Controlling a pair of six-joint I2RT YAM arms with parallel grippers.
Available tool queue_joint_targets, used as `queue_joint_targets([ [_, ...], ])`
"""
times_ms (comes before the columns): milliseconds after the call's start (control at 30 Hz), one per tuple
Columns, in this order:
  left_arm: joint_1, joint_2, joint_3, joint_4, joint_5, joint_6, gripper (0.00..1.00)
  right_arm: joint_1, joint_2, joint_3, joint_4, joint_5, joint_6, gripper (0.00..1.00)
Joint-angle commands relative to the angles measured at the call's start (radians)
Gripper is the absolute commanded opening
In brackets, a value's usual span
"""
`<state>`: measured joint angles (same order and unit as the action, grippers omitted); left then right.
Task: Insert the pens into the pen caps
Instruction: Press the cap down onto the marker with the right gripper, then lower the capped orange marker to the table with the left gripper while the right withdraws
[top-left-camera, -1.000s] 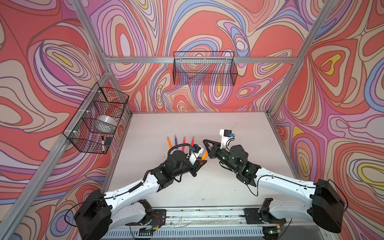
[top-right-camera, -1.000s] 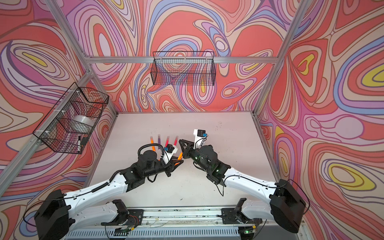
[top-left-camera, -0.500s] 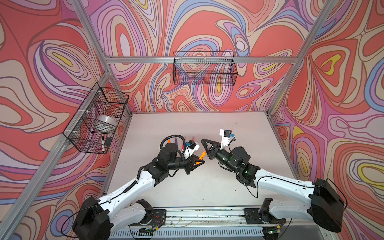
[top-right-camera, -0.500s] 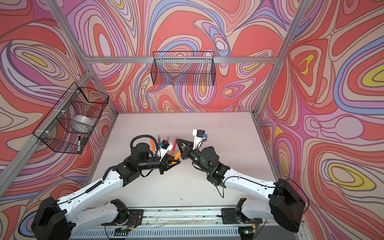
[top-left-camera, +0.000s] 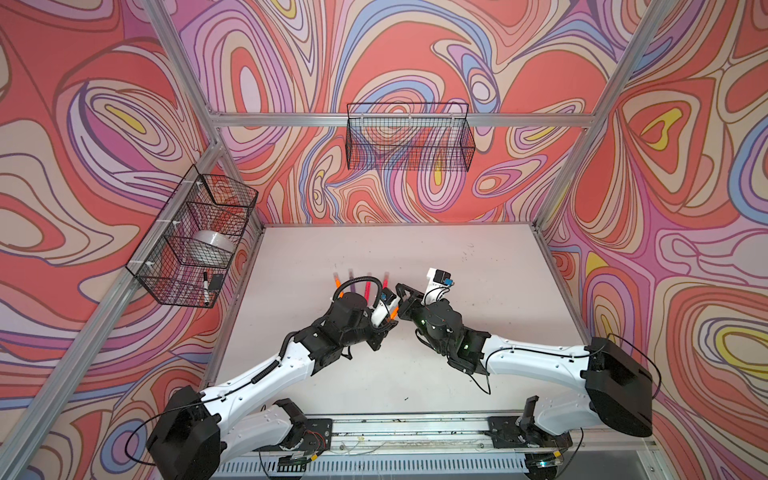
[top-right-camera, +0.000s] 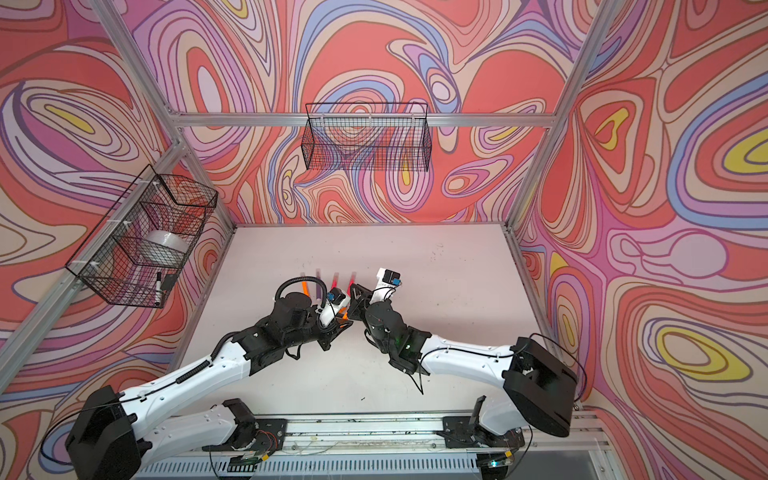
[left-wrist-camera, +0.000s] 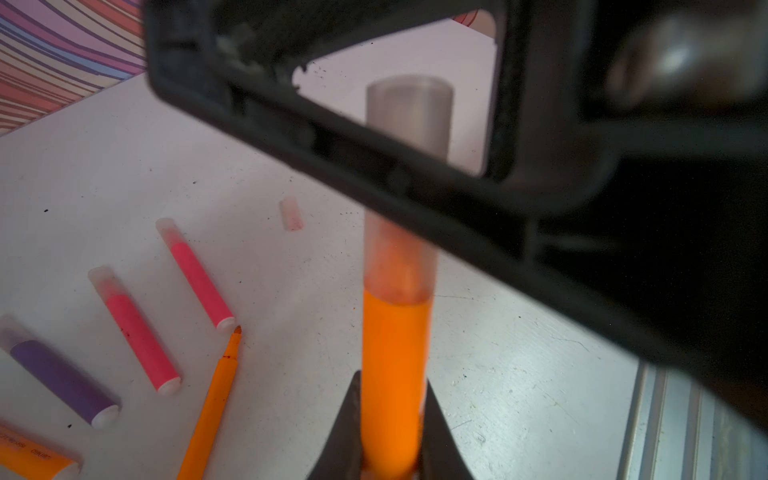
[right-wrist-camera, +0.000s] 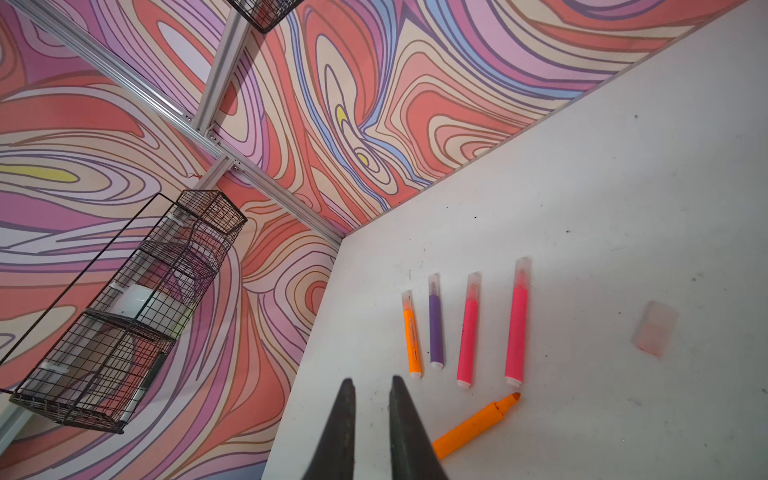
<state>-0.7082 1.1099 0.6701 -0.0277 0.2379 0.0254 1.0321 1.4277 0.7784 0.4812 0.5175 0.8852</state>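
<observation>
My left gripper (left-wrist-camera: 392, 382) is shut on an orange pen (left-wrist-camera: 395, 353), above the table's middle in both top views (top-left-camera: 384, 322). A translucent pen cap (left-wrist-camera: 409, 116) sits over the pen's tip. One finger of my right gripper (top-left-camera: 401, 291) crosses that cap. The right fingertips (right-wrist-camera: 372, 380) keep a narrow gap with nothing in it, and the grip point lies out of the right wrist view. On the table, an orange (right-wrist-camera: 412, 336), a purple (right-wrist-camera: 435, 328) and two pink (right-wrist-camera: 516, 328) pens lie capped in a row. An uncapped orange pen (right-wrist-camera: 473, 426) and a loose cap (right-wrist-camera: 654, 328) lie beside them.
A wire basket (top-left-camera: 195, 245) on the left wall holds a tape roll and a black-and-white marker (top-left-camera: 205, 286). Another wire basket (top-left-camera: 409, 137) hangs on the back wall. The pale table (top-left-camera: 464, 385) is bare to the right and front of the arms.
The left arm has moved a little left and down, keeping the orange pen at the right gripper's fingers. The right arm has moved about as much.
</observation>
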Motion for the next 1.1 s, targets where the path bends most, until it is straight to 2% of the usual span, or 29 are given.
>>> queue_joint_targets([
  [0, 0.047, 0.009, 0.100, 0.346, -0.224, -0.079, 0.00, 0.135, 0.002, -0.040, -0.251, -0.181, 0.023, 0.00],
  [133, 0.047, 0.015, 0.059, 0.319, -0.204, -0.094, 0.00, 0.114, -0.060, -0.031, -0.329, -0.107, 0.002, 0.02],
  [267, 0.047, 0.021, 0.026, 0.261, -0.173, -0.111, 0.00, 0.077, -0.145, -0.029, -0.411, -0.035, -0.011, 0.26],
  [367, 0.047, 0.031, -0.006, 0.225, -0.220, -0.140, 0.00, 0.060, -0.222, -0.034, -0.479, 0.052, -0.015, 0.35],
  [500, 0.056, 0.101, 0.004, 0.173, -0.267, -0.187, 0.00, 0.015, -0.304, -0.052, -0.561, 0.102, -0.004, 0.38],
  [667, 0.058, 0.289, 0.138, 0.093, -0.253, -0.243, 0.00, -0.032, -0.374, -0.090, -0.638, 0.143, 0.020, 0.40],
  [767, 0.058, 0.444, 0.270, 0.013, -0.248, -0.275, 0.00, -0.043, -0.399, -0.115, -0.669, 0.170, 0.044, 0.45],
  [900, 0.058, 0.642, 0.458, -0.124, -0.275, -0.322, 0.00, -0.055, -0.407, -0.133, -0.671, 0.167, 0.038, 0.50],
  [1067, 0.059, 0.786, 0.589, -0.197, -0.325, -0.355, 0.00, -0.081, -0.392, -0.126, -0.677, 0.139, 0.028, 0.50],
])
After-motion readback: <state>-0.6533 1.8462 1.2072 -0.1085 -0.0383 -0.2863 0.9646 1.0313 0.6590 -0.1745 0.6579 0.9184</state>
